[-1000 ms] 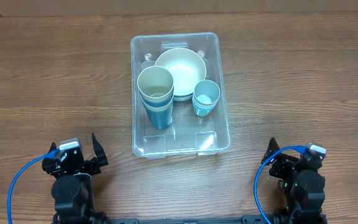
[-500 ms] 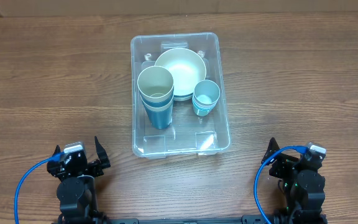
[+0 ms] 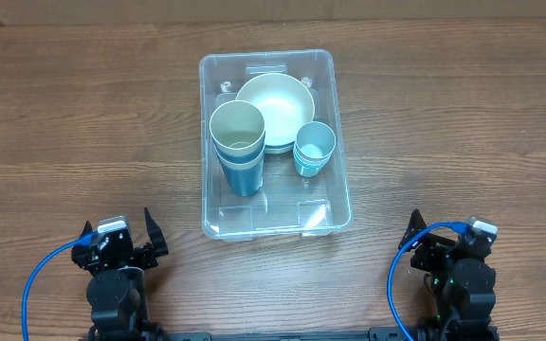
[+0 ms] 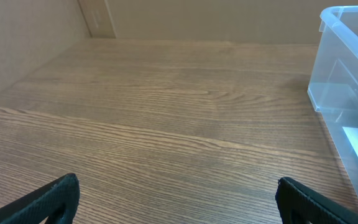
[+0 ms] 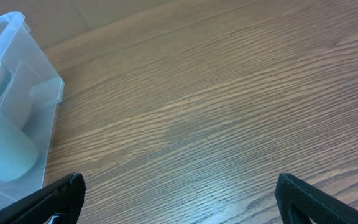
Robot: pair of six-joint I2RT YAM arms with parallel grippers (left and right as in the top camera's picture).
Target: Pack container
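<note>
Bare wooden surface, clear container at right edge, left hand fingertips spread wide at bottom corners

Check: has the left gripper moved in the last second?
Yes. In the overhead view the left gripper has come down slightly, toward the table. The container has stayed put.
</note>
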